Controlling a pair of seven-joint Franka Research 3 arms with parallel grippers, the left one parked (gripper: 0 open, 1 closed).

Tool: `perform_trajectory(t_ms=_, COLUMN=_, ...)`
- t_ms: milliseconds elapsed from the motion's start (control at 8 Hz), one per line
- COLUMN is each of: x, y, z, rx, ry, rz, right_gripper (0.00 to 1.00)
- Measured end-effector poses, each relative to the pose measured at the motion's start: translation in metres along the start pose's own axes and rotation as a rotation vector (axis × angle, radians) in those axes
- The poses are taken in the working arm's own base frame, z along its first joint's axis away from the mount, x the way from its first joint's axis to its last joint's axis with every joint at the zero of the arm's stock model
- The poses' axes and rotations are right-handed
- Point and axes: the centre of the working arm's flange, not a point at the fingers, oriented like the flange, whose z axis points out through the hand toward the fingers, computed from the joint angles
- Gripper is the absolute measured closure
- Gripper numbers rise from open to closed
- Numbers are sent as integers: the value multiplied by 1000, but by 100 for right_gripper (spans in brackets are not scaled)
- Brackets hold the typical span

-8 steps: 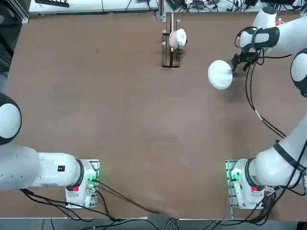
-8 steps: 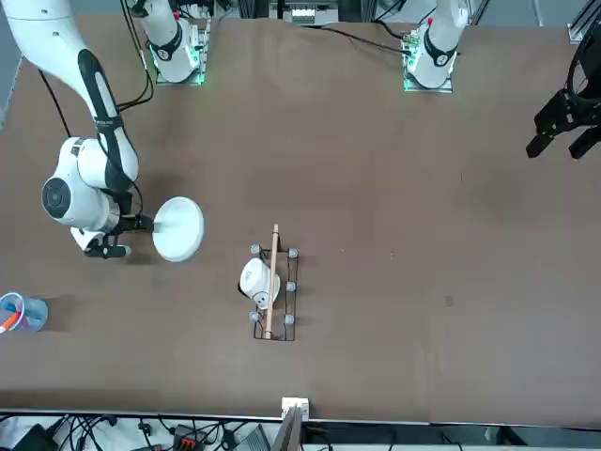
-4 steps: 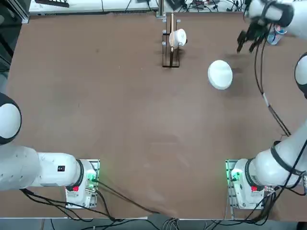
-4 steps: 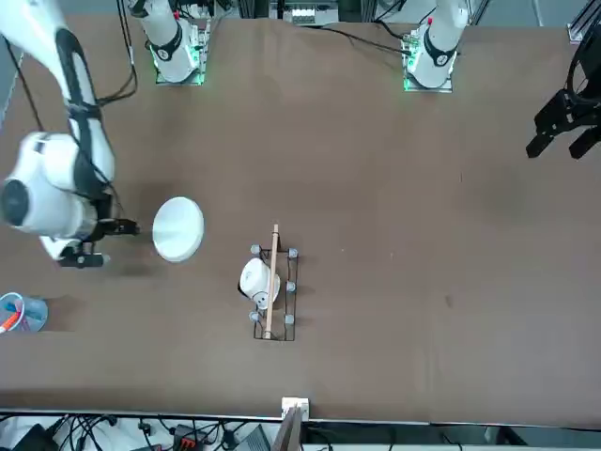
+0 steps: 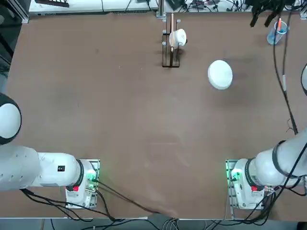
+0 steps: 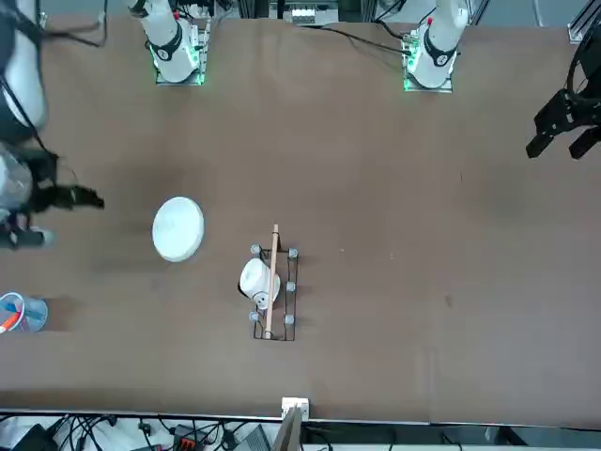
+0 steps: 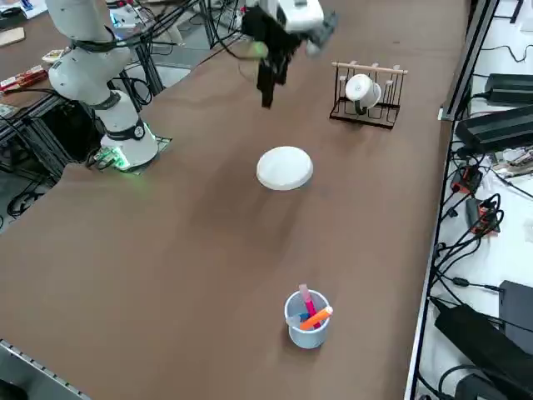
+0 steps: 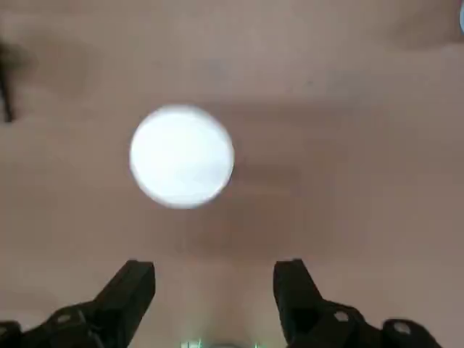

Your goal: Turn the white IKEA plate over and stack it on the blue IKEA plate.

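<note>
Our white plate point(image 7: 285, 168) lies flat on the table point(image 7: 166, 275), perhaps hiding the unseen blue plate. The open, empty right tool point(image 8: 214, 283) hangs well above; we'd lift it clear of the pen cup point(image 7: 306, 321), then check the rims nest.

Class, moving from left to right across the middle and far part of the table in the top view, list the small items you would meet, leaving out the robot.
Rack → white plate → clear blue cup.
</note>
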Motion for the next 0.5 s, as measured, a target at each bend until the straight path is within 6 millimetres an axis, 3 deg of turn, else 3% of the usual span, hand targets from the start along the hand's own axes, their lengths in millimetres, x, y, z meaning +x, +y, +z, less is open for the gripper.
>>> perform_trajectory(t_ms=250, x=-38, y=-19, z=-66, rx=-6, ry=-9, rz=-28, right_gripper=0)
perform_trajectory(t_ms=375, x=-50, y=-19, z=-87, rx=-9, ry=5, rz=-27, right_gripper=0)
perform_trajectory(t_ms=500, x=-55, y=-15, z=-96, rx=-16, ry=15, rz=-19, right_gripper=0)
